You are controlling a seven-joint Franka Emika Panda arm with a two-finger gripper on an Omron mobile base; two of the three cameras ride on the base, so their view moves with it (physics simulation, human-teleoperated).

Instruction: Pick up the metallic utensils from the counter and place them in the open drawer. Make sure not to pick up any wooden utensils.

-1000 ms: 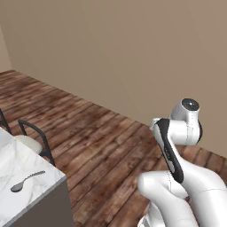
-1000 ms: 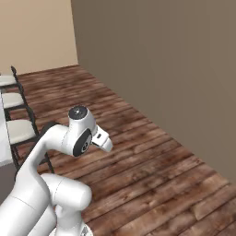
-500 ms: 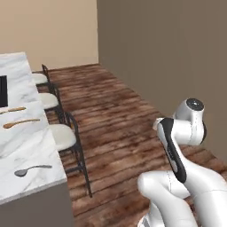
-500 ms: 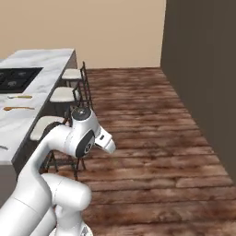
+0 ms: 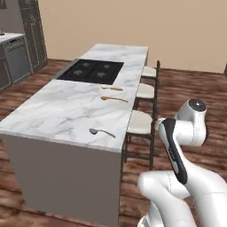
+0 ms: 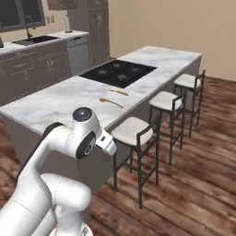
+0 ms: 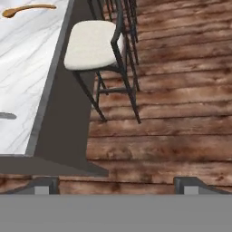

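White marble with grey veins covers the desk (image 5: 66, 113), which stands on a plain grey-brown base. At the left of the left base view, a white worktop area with dark cabinets (image 5: 15, 57) sits by the wall. A black stovetop (image 5: 91, 71) is set into the far part of the desk. In front of it lie two thin brown things: the knife (image 5: 111, 88), too small to make out well, and just nearer, the wooden spoon (image 5: 114, 99). The small silver spoon (image 5: 101, 131) lies alone near the front edge of the desk, well apart from the other two.

To the right of the desk, three stools (image 5: 141, 123) with pale seats and dark legs stand in a row on the brown wood floor (image 5: 195, 88). The white arm rises at the lower right, away from the desk.

In the hand view, the tool (image 7: 115, 183) hangs over the floor beside the nearest stool, its two dark tips spread wide with nothing between them. The wooden spoon shows at the top left there, and the end of the silver spoon at the left edge.
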